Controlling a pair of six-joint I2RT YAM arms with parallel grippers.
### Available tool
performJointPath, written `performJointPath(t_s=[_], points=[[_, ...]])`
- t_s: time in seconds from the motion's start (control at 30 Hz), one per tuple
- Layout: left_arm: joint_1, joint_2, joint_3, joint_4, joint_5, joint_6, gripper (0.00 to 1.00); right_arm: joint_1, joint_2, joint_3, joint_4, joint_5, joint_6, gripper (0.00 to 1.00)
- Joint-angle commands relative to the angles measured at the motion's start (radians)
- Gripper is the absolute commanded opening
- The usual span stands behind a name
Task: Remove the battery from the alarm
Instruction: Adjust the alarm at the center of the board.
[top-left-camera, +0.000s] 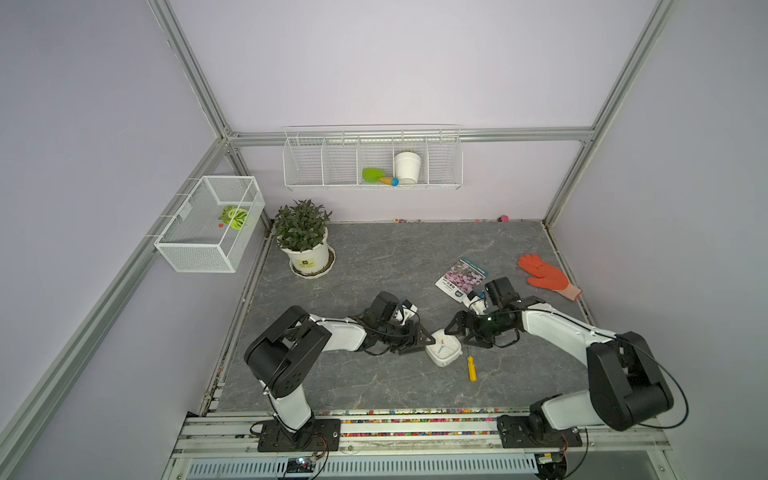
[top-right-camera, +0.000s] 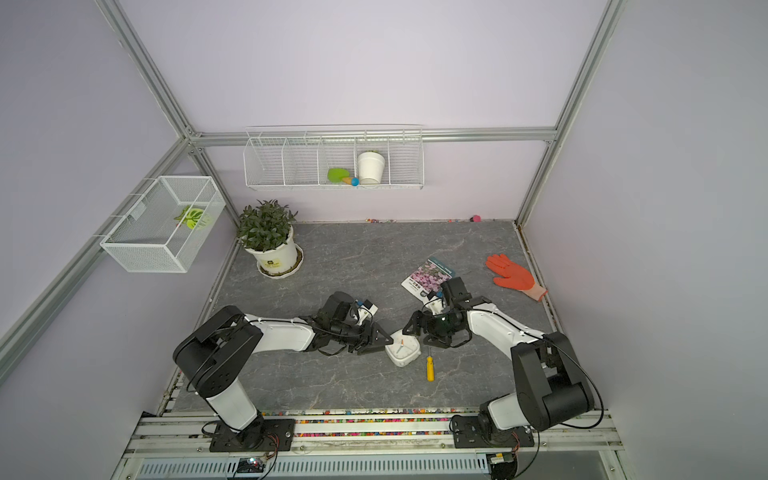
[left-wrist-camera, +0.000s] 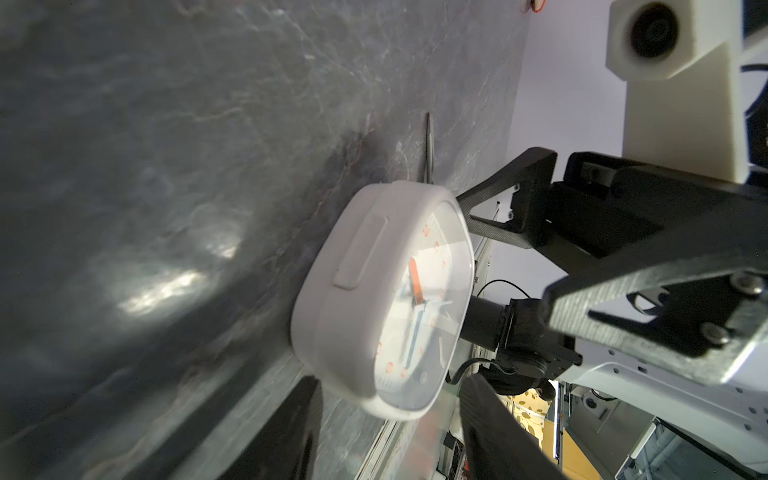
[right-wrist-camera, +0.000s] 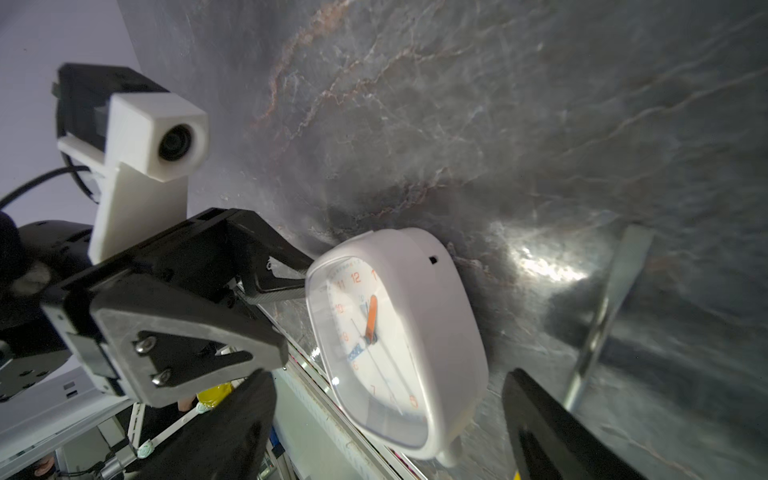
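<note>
The alarm (top-left-camera: 444, 352) (top-right-camera: 402, 352) is a white rounded-square clock lying dial-up on the grey tabletop between my two grippers. Its orange hand shows in the left wrist view (left-wrist-camera: 374, 299) and the right wrist view (right-wrist-camera: 399, 340). My left gripper (top-left-camera: 426, 343) (left-wrist-camera: 392, 399) stands open at the clock's left edge, one finger over the dial and one by the table, with gaps on both sides. My right gripper (top-left-camera: 459, 336) (right-wrist-camera: 386, 382) stands open at the clock's right edge, straddling it without touching. The battery is hidden.
A yellow-handled screwdriver (top-left-camera: 471, 368) lies just right of the clock, under the right gripper. A seed packet (top-left-camera: 462, 277) and an orange glove (top-left-camera: 546, 276) lie behind the right arm. A potted plant (top-left-camera: 305, 241) stands at the back left. Wire baskets (top-left-camera: 372, 160) hang on the walls.
</note>
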Motion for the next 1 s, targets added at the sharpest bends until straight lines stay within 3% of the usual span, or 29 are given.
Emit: performJointPath(t_s=[0.0,0.1,0.33,0.53,0.73,0.9,0.97], points=[[-0.006,0.027,0.036,0.013,0.038,-0.004,0.55,0.024,0.042,-0.024,-0.005,-0.026,0.001,0.90],[-0.007,0.045,0.039,0.012,0.059,-0.004,0.49,0.043,0.072,-0.023,-0.001,-0.032,0.007,0.90],[-0.008,0.056,0.029,0.012,0.049,-0.006,0.46,0.054,0.093,-0.045,0.005,-0.007,0.024,0.91],[-0.008,0.076,0.013,0.030,0.047,-0.016,0.36,0.054,0.090,-0.089,0.121,-0.067,0.101,0.91],[-0.008,0.075,-0.033,0.069,0.019,-0.043,0.33,0.053,0.038,-0.114,0.235,-0.113,0.182,0.89],[-0.007,0.082,-0.047,0.084,0.009,-0.047,0.31,0.054,0.034,-0.109,0.228,-0.116,0.175,0.77],[-0.008,0.091,-0.044,0.092,0.009,-0.049,0.30,0.054,0.039,-0.112,0.226,-0.124,0.170,0.65]])
